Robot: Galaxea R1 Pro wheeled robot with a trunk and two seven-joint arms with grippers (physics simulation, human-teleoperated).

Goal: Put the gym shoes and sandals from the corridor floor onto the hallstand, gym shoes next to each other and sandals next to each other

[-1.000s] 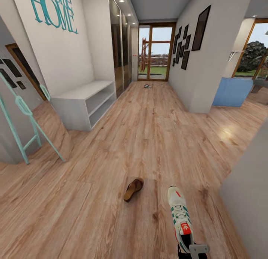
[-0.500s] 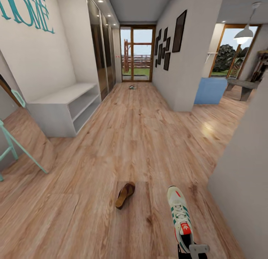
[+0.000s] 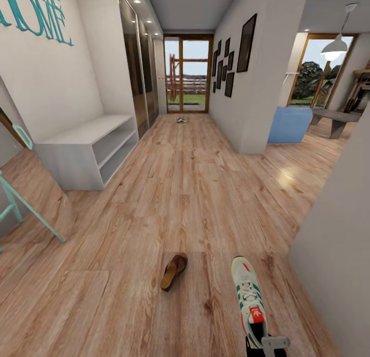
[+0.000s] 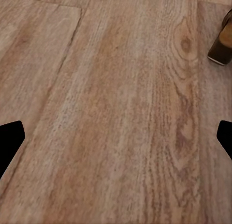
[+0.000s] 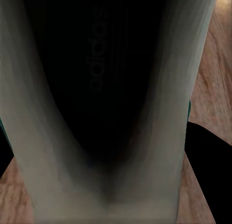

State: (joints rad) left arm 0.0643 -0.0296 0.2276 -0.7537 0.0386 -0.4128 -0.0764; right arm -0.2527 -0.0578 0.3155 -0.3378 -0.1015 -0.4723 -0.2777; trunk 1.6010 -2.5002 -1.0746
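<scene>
Right now your head camera looks down a long corridor floor (image 3: 195, 192) with one gym shoe (image 3: 248, 300) held up near the lower edge, heel toward you, and the right gripper (image 3: 267, 346) clamped on that heel. Your right wrist camera adds what the head view hides: the shoe's dark insole (image 5: 101, 74) with faint lettering, close up, with black finger edges at either side. A brown sandal (image 3: 173, 271) lies on the planks just left of the shoe; your left wrist camera catches its end (image 4: 222, 42) at one corner, and the left fingertips (image 4: 9, 139) stand wide apart over bare planks. A small, far-off shoe (image 3: 181, 120) lies by the glass door (image 3: 187, 74). A white shelf unit (image 3: 87, 149) stands along the left wall.
</scene>
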